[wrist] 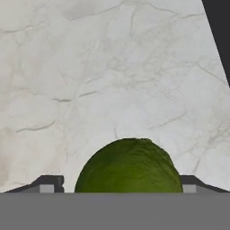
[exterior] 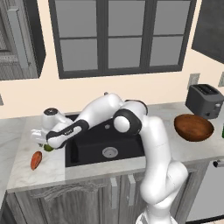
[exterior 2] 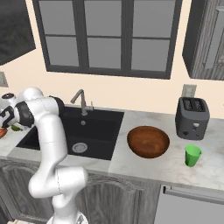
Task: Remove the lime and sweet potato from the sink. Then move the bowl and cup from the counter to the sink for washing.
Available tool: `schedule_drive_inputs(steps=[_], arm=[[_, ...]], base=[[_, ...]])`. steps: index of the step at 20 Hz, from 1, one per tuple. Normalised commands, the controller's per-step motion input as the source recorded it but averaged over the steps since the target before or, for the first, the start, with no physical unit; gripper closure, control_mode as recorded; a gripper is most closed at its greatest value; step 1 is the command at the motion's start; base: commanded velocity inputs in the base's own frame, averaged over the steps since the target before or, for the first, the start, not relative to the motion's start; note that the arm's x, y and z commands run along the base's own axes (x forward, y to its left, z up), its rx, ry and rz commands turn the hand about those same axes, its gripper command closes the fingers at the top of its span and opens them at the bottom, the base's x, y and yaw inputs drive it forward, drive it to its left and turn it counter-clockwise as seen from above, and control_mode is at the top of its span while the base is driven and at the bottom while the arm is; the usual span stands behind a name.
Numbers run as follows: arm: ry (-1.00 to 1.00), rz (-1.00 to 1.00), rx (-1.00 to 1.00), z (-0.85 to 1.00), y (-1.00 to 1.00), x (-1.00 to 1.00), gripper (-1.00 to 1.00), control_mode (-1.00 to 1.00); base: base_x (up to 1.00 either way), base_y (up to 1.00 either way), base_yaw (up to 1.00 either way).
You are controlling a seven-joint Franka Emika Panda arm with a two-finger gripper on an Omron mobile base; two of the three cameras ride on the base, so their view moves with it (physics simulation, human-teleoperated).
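Clearly the lime [wrist: 129, 166] sits low between the spread fingers [wrist: 49, 185], over the marbled surface [wrist: 90, 67] left of the sink [exterior: 105, 144]; whether it rests on the stone I cannot tell. It looks light, firm and smooth, and being round it has no real long axis, so it may roll once freed. Any regrasp should pinch across its widest middle. Just beside it lies the sweet potato [exterior: 36, 160], stiff and tapered, its long axis running away from the front edge; take it across the thick middle. Bowl [exterior 2: 148, 141] and cup [exterior 2: 192, 155] wait right of the sink.
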Motion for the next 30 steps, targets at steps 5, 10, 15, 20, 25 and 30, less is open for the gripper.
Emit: schedule_drive_inputs(steps=[5,10,15,20,25,30], arm=[[0.04,0.00,-0.04,-0.05,0.00,0.07,-1.00,-1.00],[0.01,0.00,-0.04,0.00,0.00,0.02,-1.00,-1.00],[0.00,0.00,-0.03,0.19,-0.01,-0.10,-1.00,-1.00],[0.00,-0.02,-0.03,0.23,-0.11,-0.22,-1.00,-1.00],[0.00,-0.04,-0.03,0.24,-0.21,-0.16,-1.00,-1.00],[0.00,-0.06,-0.02,0.15,-0.34,-0.12,-1.00,-1.00]], base=[[0.00,0.00,0.00],[0.00,0.00,0.00],[0.00,0.00,0.00],[0.00,0.00,0.00],[0.00,0.00,0.00],[0.00,0.00,0.00]])
